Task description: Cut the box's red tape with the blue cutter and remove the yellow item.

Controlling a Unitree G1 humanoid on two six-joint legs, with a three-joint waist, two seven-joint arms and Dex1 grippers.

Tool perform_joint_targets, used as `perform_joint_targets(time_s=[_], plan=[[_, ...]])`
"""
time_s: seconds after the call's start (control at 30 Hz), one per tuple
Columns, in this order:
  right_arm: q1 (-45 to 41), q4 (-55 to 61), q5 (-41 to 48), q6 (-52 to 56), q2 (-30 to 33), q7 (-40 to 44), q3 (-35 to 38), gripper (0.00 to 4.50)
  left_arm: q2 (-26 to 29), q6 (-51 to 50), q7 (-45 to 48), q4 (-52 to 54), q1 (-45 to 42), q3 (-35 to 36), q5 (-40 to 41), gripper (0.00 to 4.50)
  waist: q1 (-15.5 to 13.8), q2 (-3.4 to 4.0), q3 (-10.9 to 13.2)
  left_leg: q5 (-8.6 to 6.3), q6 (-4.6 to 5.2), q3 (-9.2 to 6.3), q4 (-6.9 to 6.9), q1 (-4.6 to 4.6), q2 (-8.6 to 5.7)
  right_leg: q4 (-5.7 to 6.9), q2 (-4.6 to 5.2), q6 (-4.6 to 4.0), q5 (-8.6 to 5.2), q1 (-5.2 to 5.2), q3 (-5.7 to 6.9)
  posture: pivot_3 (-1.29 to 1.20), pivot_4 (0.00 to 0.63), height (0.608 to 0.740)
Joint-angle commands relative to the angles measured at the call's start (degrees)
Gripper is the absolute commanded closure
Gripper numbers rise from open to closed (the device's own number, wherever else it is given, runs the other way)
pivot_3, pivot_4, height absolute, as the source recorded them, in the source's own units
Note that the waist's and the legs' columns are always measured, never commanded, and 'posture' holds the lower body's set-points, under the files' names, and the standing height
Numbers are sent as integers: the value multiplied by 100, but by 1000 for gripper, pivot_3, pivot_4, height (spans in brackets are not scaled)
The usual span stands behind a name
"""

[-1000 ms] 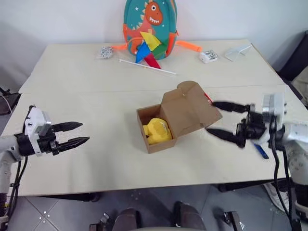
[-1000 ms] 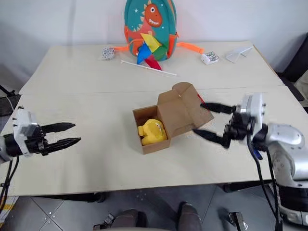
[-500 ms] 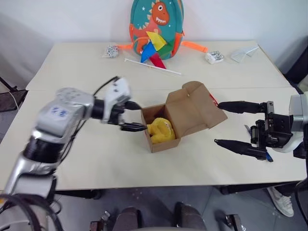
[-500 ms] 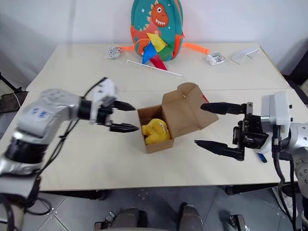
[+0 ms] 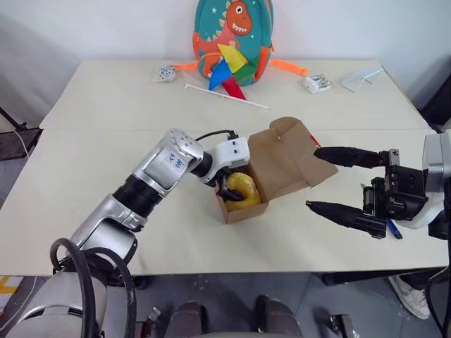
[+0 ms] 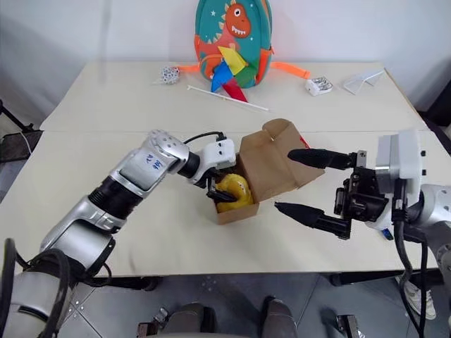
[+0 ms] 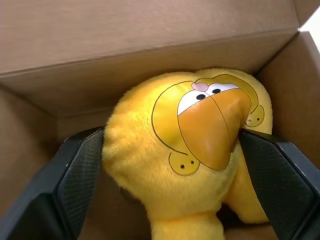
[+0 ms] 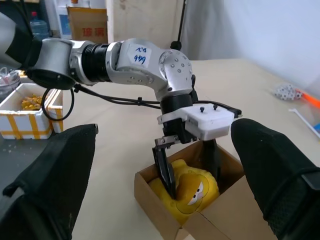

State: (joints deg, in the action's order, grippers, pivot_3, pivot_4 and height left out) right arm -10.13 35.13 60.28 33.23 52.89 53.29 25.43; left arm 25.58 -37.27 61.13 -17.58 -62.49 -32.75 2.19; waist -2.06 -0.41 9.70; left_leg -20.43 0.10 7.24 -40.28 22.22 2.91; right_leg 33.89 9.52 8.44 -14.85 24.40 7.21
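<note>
1. Near the middle of the head views: the box (image 5: 262, 176), brown cardboard, flap lid swung up and open toward the right, standing on the pale table (image 5: 99, 155).
2. Inside the box: the yellow item (image 7: 190, 150), a plush toy with an orange muzzle, lying against the brown inner walls.
3. Reaching in from the left side of the frame: the left gripper (image 5: 232, 189), dipped into the open box; two black fingers (image 7: 75, 175) spread wide, one on each side of the yellow item, right against its fur; cannot tell whether pressing in.
4. From the right wrist view: one left finger down beside the toy inside the box, white wrist housing just above the box rim.
5. At the right of the frame, apart from the box: the right gripper (image 5: 340, 183), held above the table, fingers spread wide with nothing between them, tips pointing left toward the raised flap.
6. Peeking out at the right edge of the flap: a sliver of the red tape (image 5: 313, 141).
7. Low at the right, behind the right gripper: the blue cutter (image 5: 393, 229), lying on the table, mostly hidden.
8. At the top centre of the frame: a teal dinosaur backpack (image 5: 232, 35) standing at the table's far edge, a colourful pinwheel (image 5: 229, 70) in front of it, its white stick running toward the right.
</note>
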Motion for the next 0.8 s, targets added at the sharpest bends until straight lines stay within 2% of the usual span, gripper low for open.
perform_joint_targets(time_s=[0.03, 0.33, 0.43, 0.47, 0.63, 0.8], plan=[[51, 194, 208, 56, 77, -152, 311, 0, -76, 190, 120, 14, -65, 21, -172, 922, -5, 0, 0, 0, 0, 0, 0, 0, 0, 1, 0, 0, 0, 0, 0, 0, 150, 740], [44, 62, 264, 112, 134, -213, 394, 0, -200, 310, 374, 38, -92, 336, -65, 3601, -85, -1, 0, -1, 2, -1, -12, 2, 0, 5, 0, 0, 0, 0, -1, 0, 150, 740], [39, 3, 229, 107, 108, -213, 399, 0, -248, 273, 539, 84, -83, 578, 163, 4340, -85, -2, 1, -2, 3, -3, -17, 7, 0, 6, 0, 0, 0, 0, 0, 0, 150, 740], [46, -15, 229, 109, 92, -226, 410, 0, -279, 275, 582, 84, -75, 699, 272, 4482, -84, -2, 1, -2, 3, -3, -18, 7, 0, 6, 0, 0, 0, 0, 0, 0, 150, 740], [83, -121, 235, 82, -1, -296, 432, 0, -515, 438, 706, -32, 43, 1902, 1252, 4482, -82, -2, 1, -2, 4, -6, -23, 9, 1, 8, 0, 0, 0, 0, 2, 0, 150, 740], [110, -225, 143, -2, -83, -242, 359, 0, -479, 757, 836, -299, 319, 2998, 2008, 4482, -57, -2, 1, -2, 4, -10, -29, 9, 1, 15, 0, 0, 0, 0, 3, 0, 150, 740]])
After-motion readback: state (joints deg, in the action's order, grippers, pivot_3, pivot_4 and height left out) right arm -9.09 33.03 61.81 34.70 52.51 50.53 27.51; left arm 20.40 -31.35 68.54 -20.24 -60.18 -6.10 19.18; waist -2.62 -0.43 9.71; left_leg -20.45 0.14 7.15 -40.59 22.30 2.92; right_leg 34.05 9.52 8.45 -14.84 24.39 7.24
